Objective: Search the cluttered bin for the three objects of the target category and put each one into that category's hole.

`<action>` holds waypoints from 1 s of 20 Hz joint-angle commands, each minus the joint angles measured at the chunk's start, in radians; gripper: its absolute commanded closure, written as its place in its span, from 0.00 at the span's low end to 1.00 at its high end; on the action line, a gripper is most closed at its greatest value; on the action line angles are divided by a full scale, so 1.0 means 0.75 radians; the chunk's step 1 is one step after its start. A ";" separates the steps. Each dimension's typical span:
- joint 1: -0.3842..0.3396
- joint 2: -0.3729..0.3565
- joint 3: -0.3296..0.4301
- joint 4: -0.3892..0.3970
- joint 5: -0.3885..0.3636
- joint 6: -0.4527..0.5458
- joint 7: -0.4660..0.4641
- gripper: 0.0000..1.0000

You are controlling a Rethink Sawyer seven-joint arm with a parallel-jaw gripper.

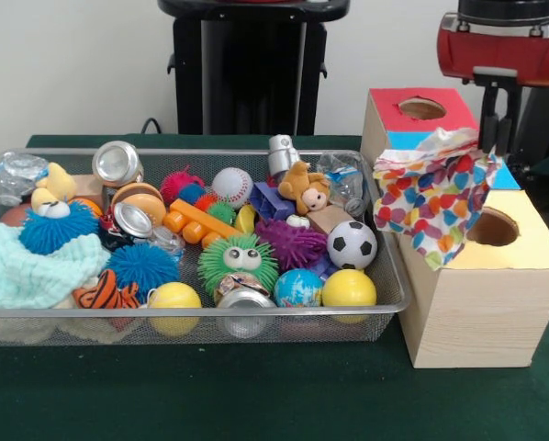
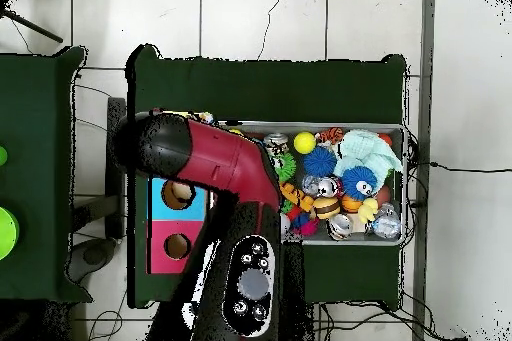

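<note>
My gripper (image 1: 500, 140) hangs at the right over the wooden sorting box (image 1: 481, 303), shut on a colourful heart-patterned cloth (image 1: 432, 200). The cloth dangles beside the yellow section's round hole (image 1: 492, 227) and drapes over the box's near-left corner. Behind it are a blue section and a red section with its own hole (image 1: 421, 108). A mint knitted cloth (image 1: 19, 268) lies at the left end of the wire bin (image 1: 192, 315). In the overhead view the red arm (image 2: 215, 162) covers the gripper and the held cloth; only the blue hole (image 2: 178, 194) and the red hole (image 2: 177, 246) show.
The bin (image 2: 403, 187) is packed with toys: a soccer ball (image 1: 352, 244), yellow balls (image 1: 349, 288), a baseball (image 1: 231, 186), spiky balls, metal cans (image 1: 117, 163) and a plush monkey (image 1: 304, 188). Green cloth covers the table (image 1: 256, 395).
</note>
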 commanded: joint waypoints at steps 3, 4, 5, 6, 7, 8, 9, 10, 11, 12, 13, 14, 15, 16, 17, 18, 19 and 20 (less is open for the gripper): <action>0.004 0.059 0.020 0.162 0.056 0.033 0.394 1.00; 0.007 0.067 0.018 0.162 0.057 0.020 0.398 1.00; 0.009 0.074 0.016 0.163 0.059 0.007 0.403 1.00; 0.012 0.079 0.014 0.162 0.059 -0.001 0.406 1.00; 0.014 0.082 0.013 0.164 0.064 0.002 0.413 1.00; 0.013 0.083 0.020 0.171 0.078 0.006 0.421 1.00; 0.013 0.084 0.027 0.177 0.091 0.011 0.429 1.00; 0.018 0.088 0.026 0.179 0.098 0.004 0.437 1.00; 0.024 0.094 0.022 0.176 0.104 0.000 0.450 1.00; 0.036 0.100 0.012 0.170 0.110 0.001 0.469 1.00; 0.052 0.107 -0.001 0.163 0.113 -0.001 0.488 1.00; 0.063 0.113 -0.011 0.156 0.118 0.000 0.501 1.00; 0.074 0.117 -0.016 0.155 0.126 -0.004 0.510 1.00; 0.082 0.124 -0.022 0.150 0.132 -0.008 0.518 1.00; 0.089 0.134 -0.026 0.145 0.139 -0.015 0.525 1.00; 0.098 0.142 -0.034 0.139 0.143 -0.020 0.534 1.00; 0.107 0.151 -0.042 0.133 0.148 -0.025 0.543 1.00; 0.115 0.162 -0.050 0.125 0.150 -0.027 0.553 1.00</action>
